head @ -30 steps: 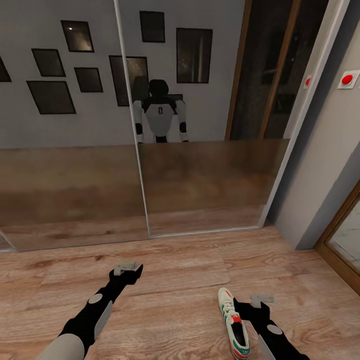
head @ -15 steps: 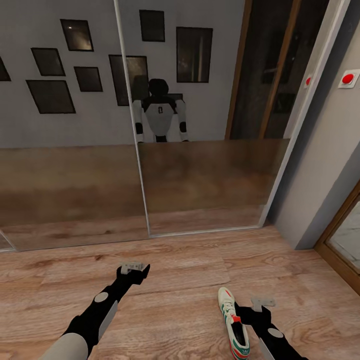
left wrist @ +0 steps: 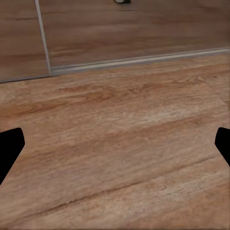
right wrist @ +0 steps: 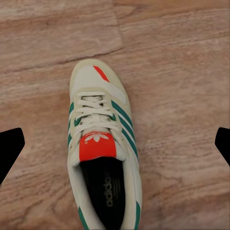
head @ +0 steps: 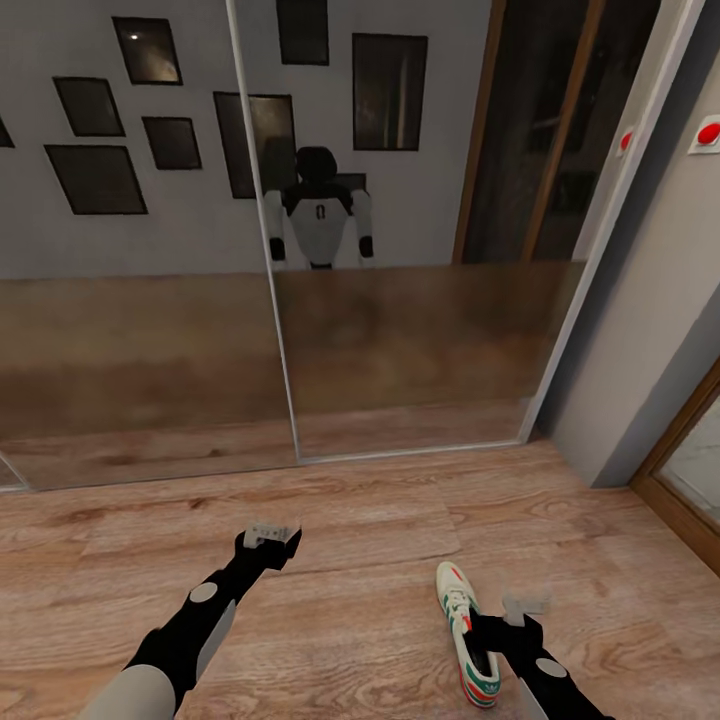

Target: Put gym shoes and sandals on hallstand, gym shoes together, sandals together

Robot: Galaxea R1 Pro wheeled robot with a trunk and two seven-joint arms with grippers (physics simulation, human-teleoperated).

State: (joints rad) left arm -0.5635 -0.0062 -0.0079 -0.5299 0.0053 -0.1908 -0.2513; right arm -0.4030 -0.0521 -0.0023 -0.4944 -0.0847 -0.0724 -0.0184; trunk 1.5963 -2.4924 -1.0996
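In the head view, one gym shoe (head: pixel 468 634) is seen lying on the corridor floor (head: pixel 360 560) low and to the right, its toe pointed away from the robot toward the mirrored sliding doors (head: pixel 400 330) and its heel toward the robot, so that the long axis runs fore and aft. The right gripper (head: pixel 524 604) is held just above the shoe, with the forearm close along the heel end, while the left gripper (head: pixel 268 534) is held well apart over bare planks; the right arm is judged by far the nearer. Whether either pair of jaws is spread cannot be settled from this view alone. In the left wrist view, the dark fingertips (left wrist: pixel 9 148) are seen at opposite edges with plain floor between them, so the left jaws are taken as spread wide and empty. In the right wrist view, the shoe is seen from above between the widely parted fingertips (right wrist: pixel 10 146), untouched by either, its length lying across the line on which the jaws would close; they are therefore judged suited to closing across its width once lowered
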